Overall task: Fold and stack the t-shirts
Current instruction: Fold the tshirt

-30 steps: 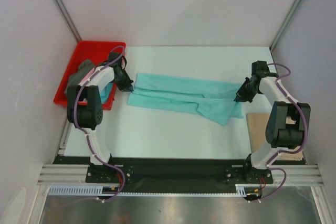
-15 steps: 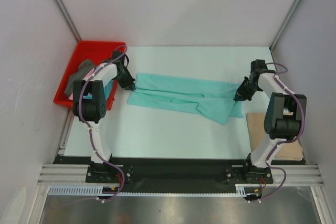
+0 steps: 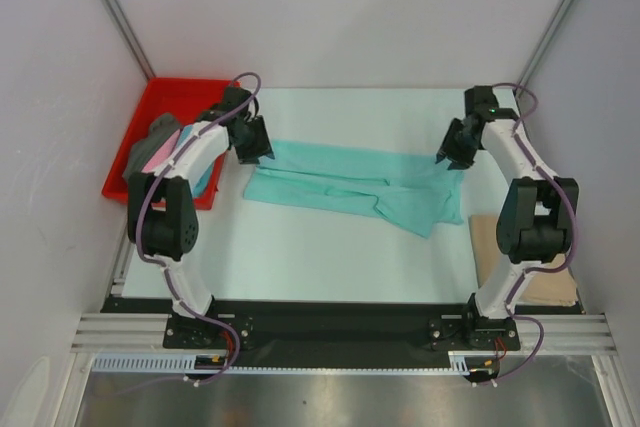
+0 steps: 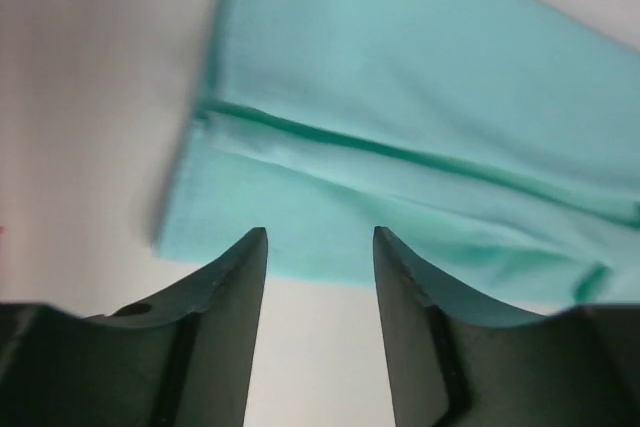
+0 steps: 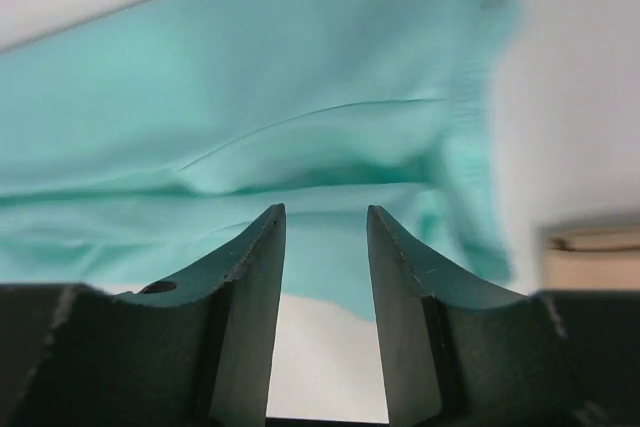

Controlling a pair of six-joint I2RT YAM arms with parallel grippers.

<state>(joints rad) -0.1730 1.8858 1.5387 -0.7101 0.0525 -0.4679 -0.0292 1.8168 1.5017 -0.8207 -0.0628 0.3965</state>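
- The mint green t-shirt lies folded into a long band across the middle of the table.
- The left gripper hangs over the band's left end, jaws parted, with nothing between them.
- The right gripper hangs over the right end, jaws also apart and empty.
- The red tray at the far left holds the dark grey t-shirt and some pink cloth.
- The tan t-shirt lies by the right arm.
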